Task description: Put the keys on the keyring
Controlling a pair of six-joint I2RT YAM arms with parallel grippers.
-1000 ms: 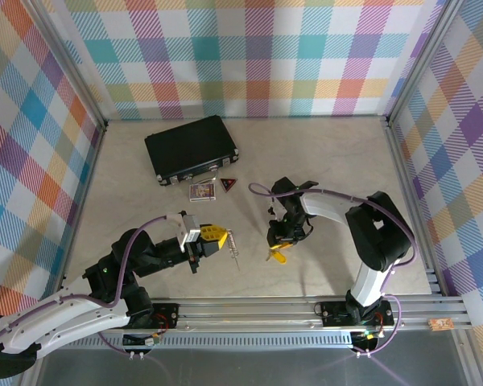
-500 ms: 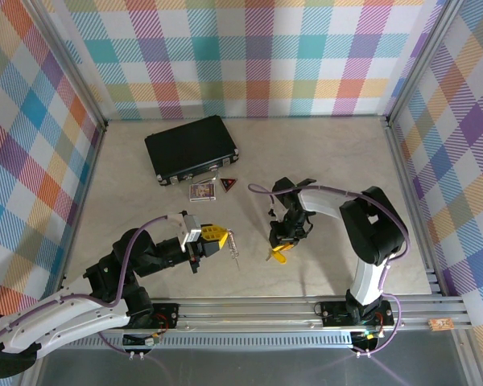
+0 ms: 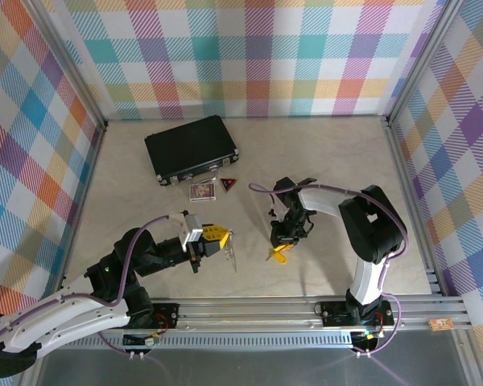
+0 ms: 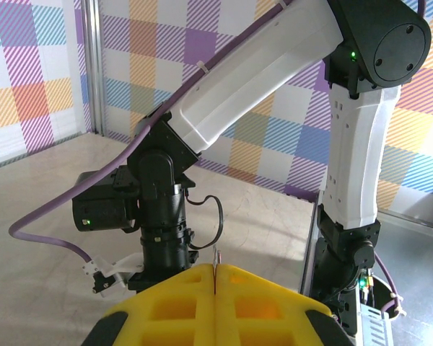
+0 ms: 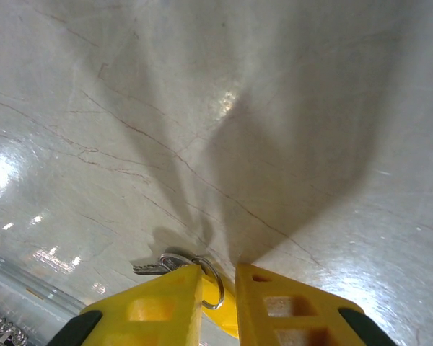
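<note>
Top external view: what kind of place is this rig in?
Most likely a lab robot cell for recording manipulation, not a home or workshop. Plaid-printed wall panels box in a marble-look tabletop, an aluminium extrusion frame edges it, and the left arm and right arm mount on its near rail.

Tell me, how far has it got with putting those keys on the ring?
Done: nothing is joined yet; the keyring and the keys are apart. In hand: the left gripper is shut on the keyring, and the right gripper is down at the keys, grasp unclear. Left: bring both together and thread the keys on.
</note>
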